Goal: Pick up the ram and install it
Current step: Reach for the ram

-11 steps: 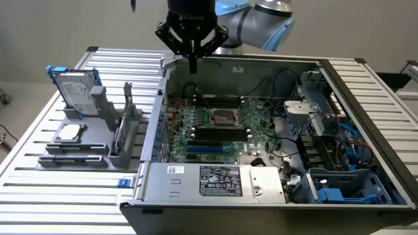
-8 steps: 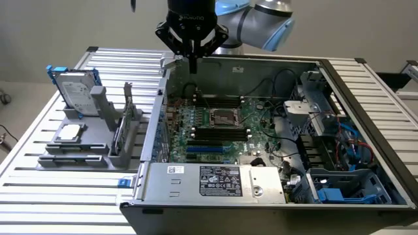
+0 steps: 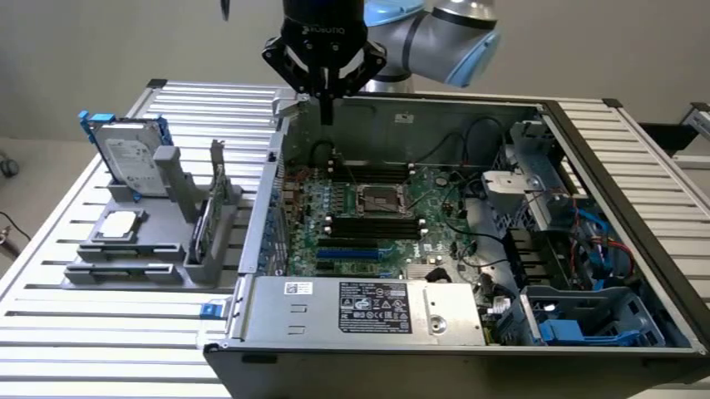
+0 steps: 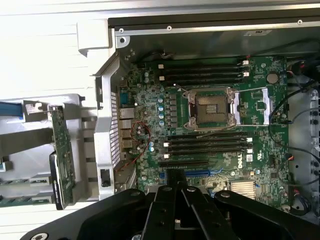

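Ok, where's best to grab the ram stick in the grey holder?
Likely its free upper long edge near mid-length, from above, jaws across the flat faces: the long, narrow green circuit-board ram stick stands on edge in the grey holder.

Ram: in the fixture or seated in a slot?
In the fixture. The ram stands on edge in the grey fixture outside the case; the shut gripper holds nothing.

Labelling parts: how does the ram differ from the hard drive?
The ram is a thin green board; the hard drive is a thick silver box with blue rails. The ram stands on its long edge; the hard drive stands on end, tilted. Both sit in the grey holder.
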